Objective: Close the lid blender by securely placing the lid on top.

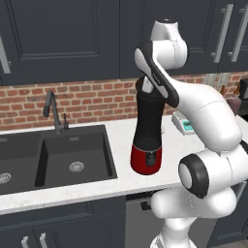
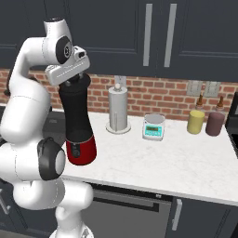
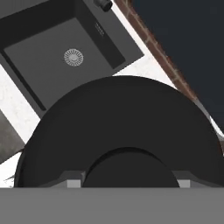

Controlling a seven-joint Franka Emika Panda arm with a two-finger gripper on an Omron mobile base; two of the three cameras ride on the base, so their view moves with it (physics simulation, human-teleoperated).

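Hand (image 2: 74, 82) closed on the lid (image 3: 124, 127), right atop the blender (image 2: 78, 125) jar; blender stands on the worktop (image 2: 176, 162), sink (image 1: 53, 155) at left

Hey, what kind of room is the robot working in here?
A home-style kitchen, it seems, and a rendered one. There is a black sink with a faucet set in a white counter, a red-based blender standing on it, and dark cabinets above a brick backsplash.

Dark cabinets (image 2: 195, 32), brick wall (image 1: 92, 99), white counter (image 2: 176, 162), blk sink (image 1: 72, 155)
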